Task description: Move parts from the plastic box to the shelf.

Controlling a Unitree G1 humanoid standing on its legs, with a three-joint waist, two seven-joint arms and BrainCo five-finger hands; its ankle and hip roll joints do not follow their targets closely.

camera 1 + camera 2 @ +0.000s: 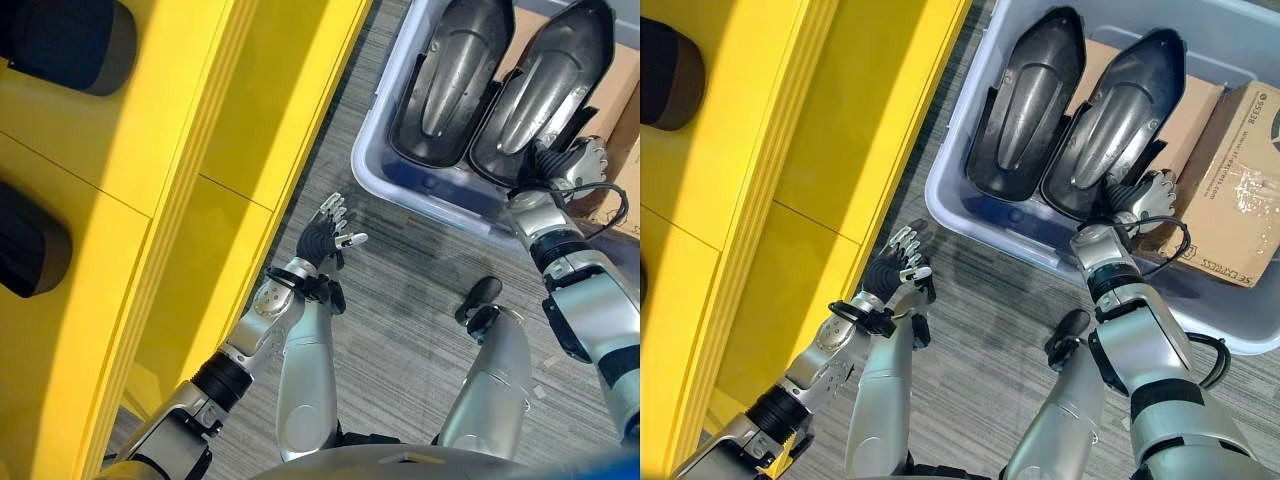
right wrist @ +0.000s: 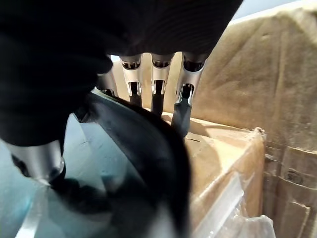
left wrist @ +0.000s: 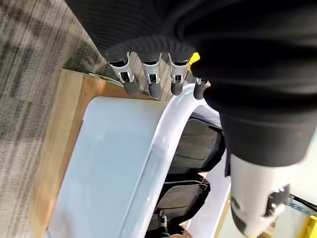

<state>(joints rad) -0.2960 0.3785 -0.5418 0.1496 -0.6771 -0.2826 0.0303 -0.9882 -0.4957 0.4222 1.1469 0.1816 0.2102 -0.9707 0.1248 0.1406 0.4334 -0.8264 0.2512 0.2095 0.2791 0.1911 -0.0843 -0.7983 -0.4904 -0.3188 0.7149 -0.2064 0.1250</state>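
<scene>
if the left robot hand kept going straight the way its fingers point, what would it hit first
Probably the plastic box: the left robot hand hangs open above the carpet, fingers aimed at the box's near rim. Depth is unclear, so it might pass just over the rim.

The left arm reaches forward from the lower left, its hand point(image 1: 902, 262) raised in the air with fingers straight and spread, thumb out to the side, holding nothing. The right arm stretches up from the lower right, wrist bent, the right hand point(image 1: 1143, 196) resting at the edge of a dark part point(image 1: 1110, 125). In the right wrist view its fingers point(image 2: 158, 101) hang down over that part's rim with the thumb below, but how firmly they close cannot be made out.
</scene>
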